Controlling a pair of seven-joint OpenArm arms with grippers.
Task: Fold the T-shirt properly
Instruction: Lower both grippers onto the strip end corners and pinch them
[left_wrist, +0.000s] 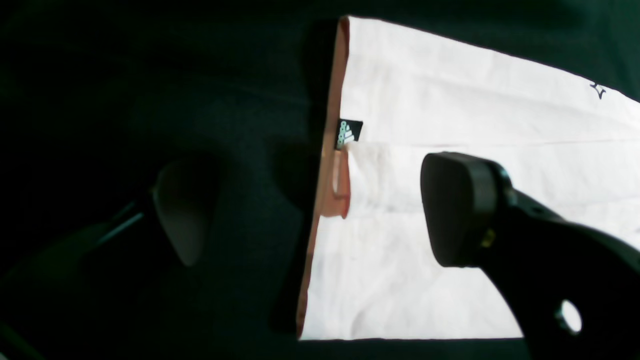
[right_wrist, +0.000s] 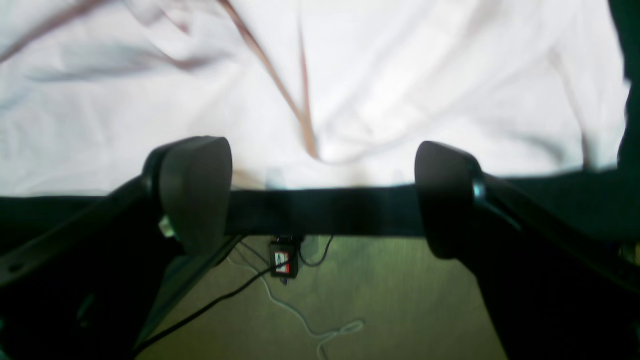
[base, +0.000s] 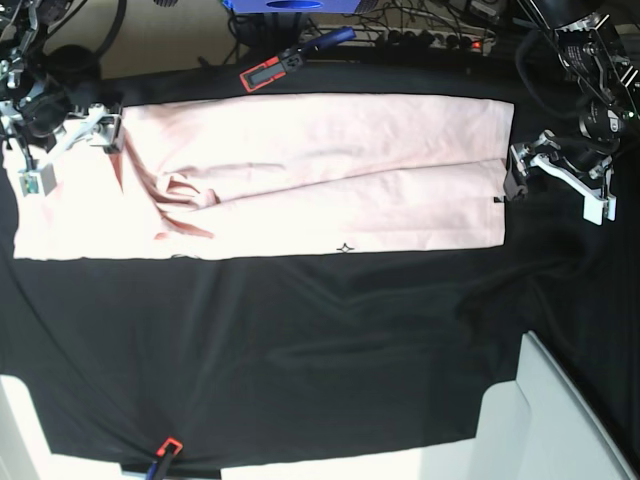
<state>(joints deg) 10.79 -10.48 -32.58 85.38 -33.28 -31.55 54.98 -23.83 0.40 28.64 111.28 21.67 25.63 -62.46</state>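
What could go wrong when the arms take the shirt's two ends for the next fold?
The left gripper, open, straddles the T-shirt hem; it might pinch only one layer. At the right gripper, also open, the fabric is wrinkled, so creases may be folded in. Either could also catch the black cloth.

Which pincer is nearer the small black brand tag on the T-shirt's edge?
Left. The left pincer straddles the T-shirt edge by the brand tag; the right pincer is at the opposite end.
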